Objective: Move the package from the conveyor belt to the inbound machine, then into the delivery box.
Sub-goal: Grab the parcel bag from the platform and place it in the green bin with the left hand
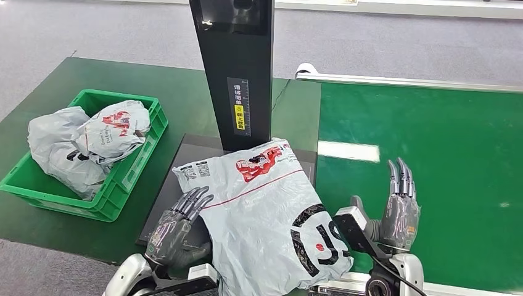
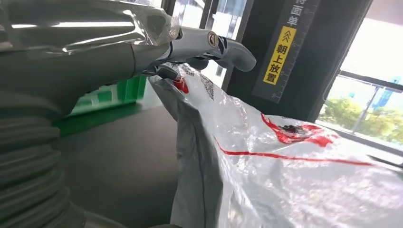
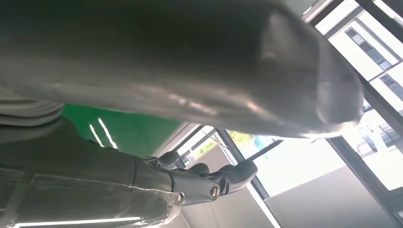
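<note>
Two crumpled grey plastic mailer bags (image 1: 83, 145) with red and black print lie heaped together, one resting partly on the other. A dark green mat (image 1: 179, 98) covers the table. Beyond it lies grey carpeted floor (image 1: 92, 28). Large bright windows (image 3: 304, 161) with dark frames show outdoors.

A grey package (image 1: 265, 209) with red and black print lies on the dark plate (image 1: 166, 185) of the inbound machine, below its black upright column (image 1: 237, 68). The left robot hand (image 1: 179, 228) touches the package's edge at 7 o'clock, fingers extended. The right robot hand (image 1: 398, 209), at 4 o'clock, stands apart over the green conveyor belt (image 1: 432, 160), fingers straight. A green delivery box (image 1: 132, 166) at 9 o'clock holds other grey bags (image 1: 86, 142).
</note>
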You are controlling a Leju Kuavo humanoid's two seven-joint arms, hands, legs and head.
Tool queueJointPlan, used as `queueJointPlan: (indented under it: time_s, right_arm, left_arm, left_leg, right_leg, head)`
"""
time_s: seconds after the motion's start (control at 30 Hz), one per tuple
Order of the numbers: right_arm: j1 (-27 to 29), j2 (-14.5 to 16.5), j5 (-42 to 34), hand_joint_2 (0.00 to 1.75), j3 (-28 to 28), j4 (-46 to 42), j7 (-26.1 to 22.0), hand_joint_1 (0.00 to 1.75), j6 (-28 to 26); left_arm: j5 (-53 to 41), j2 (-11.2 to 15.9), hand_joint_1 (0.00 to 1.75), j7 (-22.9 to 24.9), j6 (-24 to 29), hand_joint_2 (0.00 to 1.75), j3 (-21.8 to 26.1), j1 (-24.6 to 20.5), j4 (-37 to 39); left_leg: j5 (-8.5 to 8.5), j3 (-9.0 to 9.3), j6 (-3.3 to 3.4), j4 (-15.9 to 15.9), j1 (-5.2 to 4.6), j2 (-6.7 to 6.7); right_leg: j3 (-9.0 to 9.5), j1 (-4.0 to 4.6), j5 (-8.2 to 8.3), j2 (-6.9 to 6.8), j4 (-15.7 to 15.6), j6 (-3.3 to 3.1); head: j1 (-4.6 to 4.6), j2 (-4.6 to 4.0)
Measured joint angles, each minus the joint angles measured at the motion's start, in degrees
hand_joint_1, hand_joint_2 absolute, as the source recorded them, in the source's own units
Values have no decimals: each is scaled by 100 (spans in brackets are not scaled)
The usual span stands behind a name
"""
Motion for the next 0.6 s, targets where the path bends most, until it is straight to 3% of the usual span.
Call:
queueJointPlan:
  time_s: [0.17, 0.6]
  right_arm:
    - [-35, -5, -76, 0, -5, 0, -38, 0, 18]
    - [-67, 10, -163, 0, -8, 0, -72, 0, 14]
  left_arm:
    - [-631, 96, 0, 220, 211, 175, -198, -95, 88]
    - [-916, 143, 0, 372, 420, 175, -544, -443, 320]
  left_leg:
    - [0, 0, 0, 0, 0, 0]
    - [0, 0, 0, 0, 0, 0]
  right_leg:
    - [0, 0, 0, 0, 0, 0]
    - [1, 0, 0, 0, 0, 0]
  head:
    - [-1, 0]
    - [-1, 0]
